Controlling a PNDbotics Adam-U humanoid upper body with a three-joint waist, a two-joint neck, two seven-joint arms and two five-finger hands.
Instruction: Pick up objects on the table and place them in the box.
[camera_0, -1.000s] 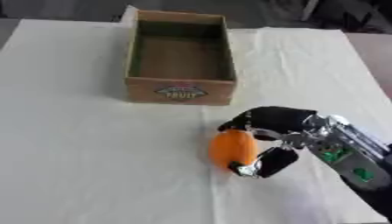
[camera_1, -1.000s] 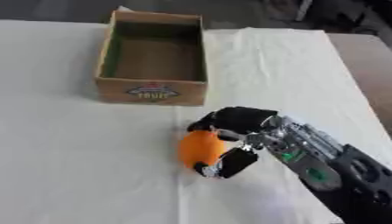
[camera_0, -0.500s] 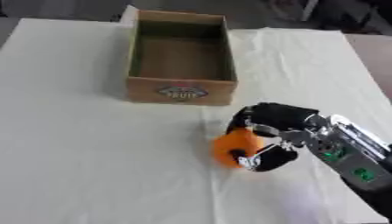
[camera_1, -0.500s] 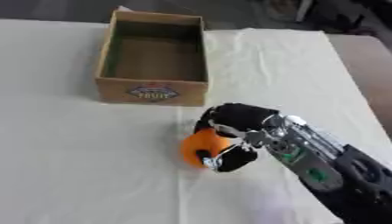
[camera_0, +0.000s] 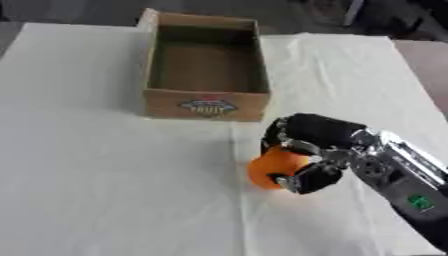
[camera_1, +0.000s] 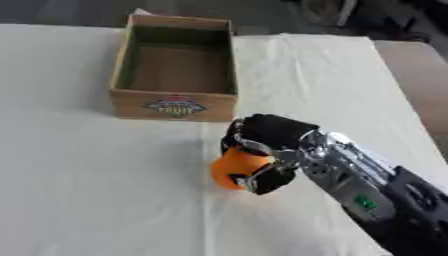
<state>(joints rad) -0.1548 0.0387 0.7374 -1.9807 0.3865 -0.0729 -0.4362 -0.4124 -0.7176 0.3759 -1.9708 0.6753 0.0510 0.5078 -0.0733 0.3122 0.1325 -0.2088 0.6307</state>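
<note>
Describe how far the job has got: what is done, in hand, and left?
Done: nothing yet; the box looks empty. In hand: the right hand is curled round the orange, near the cloth. Left: carry the orange to the box and release it. No left hand shows.

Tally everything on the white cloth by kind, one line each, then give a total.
Round orange fruit-like object, held in the robot's right hand: 1
Open brown cardboard box with a printed label, nothing visible inside: 1
Total: 2
</note>
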